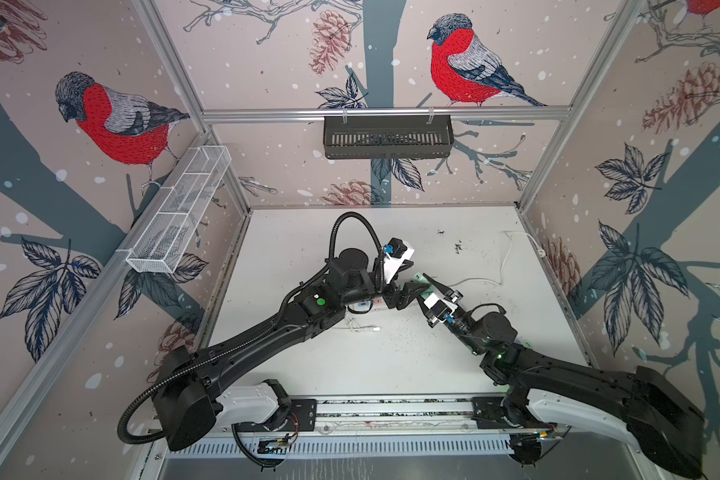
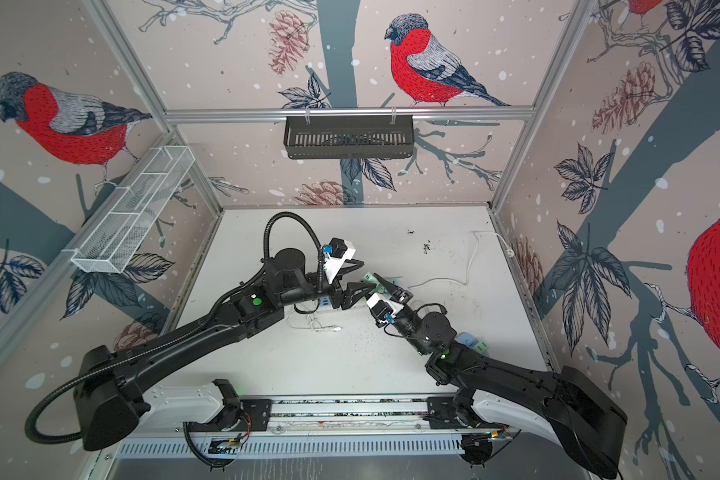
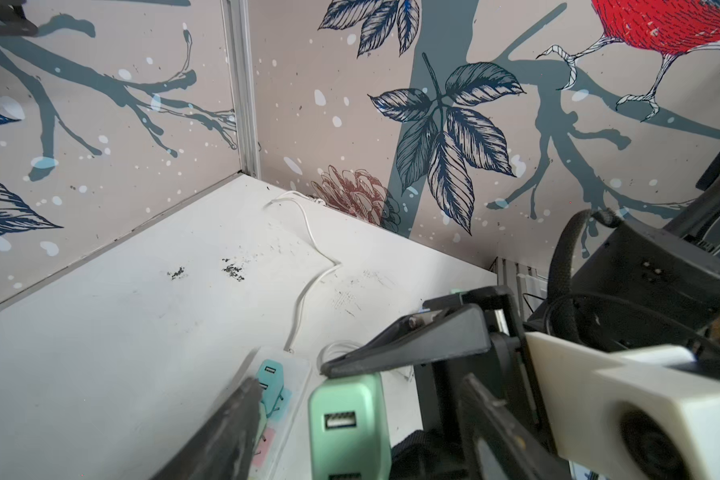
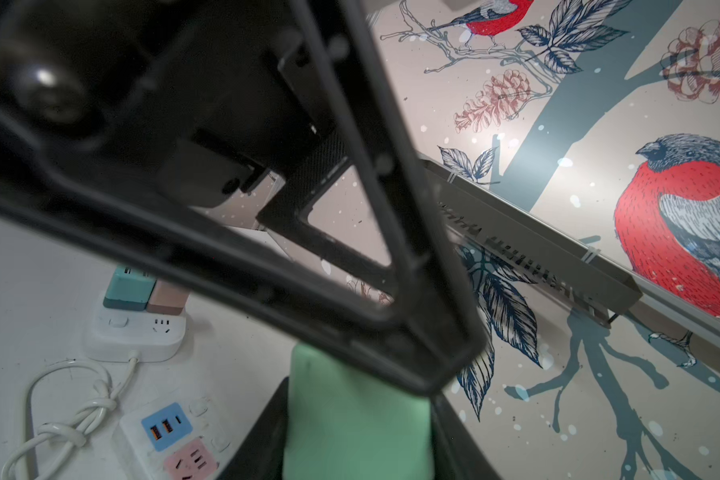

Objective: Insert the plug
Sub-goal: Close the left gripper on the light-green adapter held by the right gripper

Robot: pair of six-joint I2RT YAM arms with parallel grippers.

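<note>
I have the right gripper (image 4: 358,395) clamped on the mint-green plug (image 4: 358,432) — in the right wrist view its two black fingers press the plug's sides. The plug is held over the middle of the table (image 1: 391,365), high above the white power strip (image 3: 296,374) and not seated in any socket. The left gripper (image 1: 410,278) faces it from the other side with its jaws standing apart and the plug between them. In the left wrist view I see a gap between each finger (image 3: 229,436) and the plug, so that gripper holds nothing. The strip shows a blue USB block (image 4: 167,426) and a pink socket (image 4: 190,459). Near it sits a white socket cube (image 4: 136,336) with a teal charger (image 4: 127,286) and a pink charger (image 4: 167,297) plugged in. A white cable (image 1: 501,266) runs — loosely curved — towards the right wall.
</note>
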